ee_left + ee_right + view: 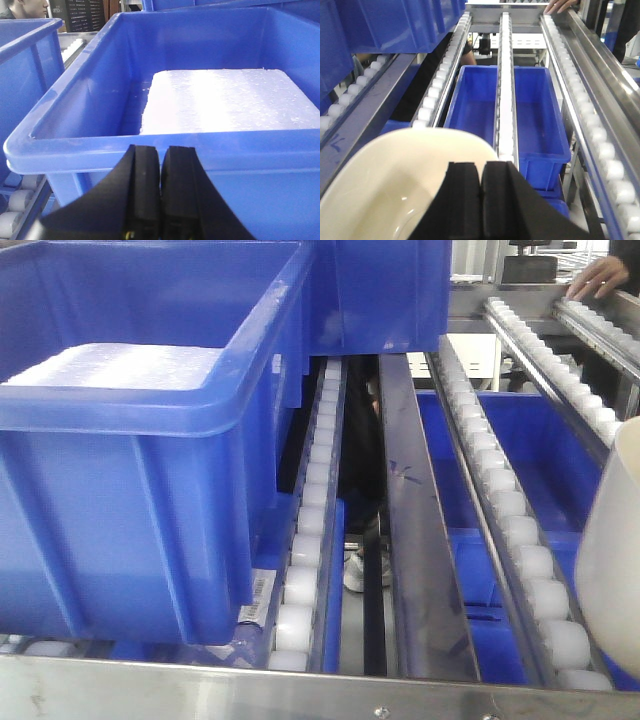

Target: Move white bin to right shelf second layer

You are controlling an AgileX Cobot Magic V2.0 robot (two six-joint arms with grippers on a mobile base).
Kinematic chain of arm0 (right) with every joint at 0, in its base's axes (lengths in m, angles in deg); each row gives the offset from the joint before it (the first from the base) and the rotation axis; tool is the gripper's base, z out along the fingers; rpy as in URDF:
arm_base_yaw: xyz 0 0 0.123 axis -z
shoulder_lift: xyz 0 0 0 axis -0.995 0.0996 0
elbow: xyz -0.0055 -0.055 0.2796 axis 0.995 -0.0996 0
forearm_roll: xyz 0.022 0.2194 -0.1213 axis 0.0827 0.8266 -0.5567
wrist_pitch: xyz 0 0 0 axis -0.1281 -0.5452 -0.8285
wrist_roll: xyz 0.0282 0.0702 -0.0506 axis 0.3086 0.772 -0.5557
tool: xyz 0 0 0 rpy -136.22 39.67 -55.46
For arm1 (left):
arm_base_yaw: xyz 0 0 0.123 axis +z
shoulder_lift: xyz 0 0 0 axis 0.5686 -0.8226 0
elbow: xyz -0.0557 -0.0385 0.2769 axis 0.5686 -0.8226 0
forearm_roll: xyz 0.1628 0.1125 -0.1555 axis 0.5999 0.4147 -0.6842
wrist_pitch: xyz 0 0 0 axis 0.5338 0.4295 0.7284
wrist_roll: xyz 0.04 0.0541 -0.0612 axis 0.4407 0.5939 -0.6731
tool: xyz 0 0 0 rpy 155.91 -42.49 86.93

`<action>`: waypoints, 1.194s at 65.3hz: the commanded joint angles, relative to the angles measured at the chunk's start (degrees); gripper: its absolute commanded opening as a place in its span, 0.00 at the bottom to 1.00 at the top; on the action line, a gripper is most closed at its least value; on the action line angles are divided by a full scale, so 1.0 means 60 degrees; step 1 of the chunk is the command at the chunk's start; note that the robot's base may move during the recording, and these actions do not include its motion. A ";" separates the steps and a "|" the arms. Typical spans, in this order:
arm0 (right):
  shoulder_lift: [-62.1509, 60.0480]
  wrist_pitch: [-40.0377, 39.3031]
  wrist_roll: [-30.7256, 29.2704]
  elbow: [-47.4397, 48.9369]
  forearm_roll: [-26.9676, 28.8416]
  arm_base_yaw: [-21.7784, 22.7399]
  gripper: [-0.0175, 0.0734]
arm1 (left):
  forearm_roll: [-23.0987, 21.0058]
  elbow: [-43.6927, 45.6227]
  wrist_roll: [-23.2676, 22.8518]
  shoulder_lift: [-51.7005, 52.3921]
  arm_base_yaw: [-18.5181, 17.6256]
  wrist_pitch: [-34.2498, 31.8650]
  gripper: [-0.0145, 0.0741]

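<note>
Right pincer: black fingers pressed together, pinching the near rim of the white bin. Bin's cream interior fills the lower left of the right wrist view; in the front view its outer wall shows at the right edge, just above the near end of the roller lanes. Whether it touches the rollers cannot be told.

Left pincer: fingers pressed together, nothing between them, sitting just in front of the near rim of a blue crate. White foam slab lies inside that crate.

Front view: same blue crate sits at the near left of the roller shelf level, on the rollers. Steel front rail runs along the near edge. Second blue crate sits farther back on the same level.

Below the lanes: an open blue crate on the lower level, visible between the rails.

Far right corner: a person's hand rests on the roller rail.
</note>
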 commanded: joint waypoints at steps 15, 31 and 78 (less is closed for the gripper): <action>-0.0402 -0.1292 0.0190 -0.0167 -0.0307 -0.0022 0.25 | -0.0058 -0.0351 -0.0025 0.0133 -0.0045 -0.0805 0.26; -0.0394 -0.1299 0.0190 -0.0167 -0.0307 -0.0022 0.25 | -0.0058 -0.0351 -0.0025 0.0133 -0.0045 -0.0805 0.26; -0.0394 -0.1299 0.0190 -0.0167 -0.0307 -0.0022 0.25 | -0.0058 -0.0351 -0.0025 0.0133 -0.0045 -0.0805 0.26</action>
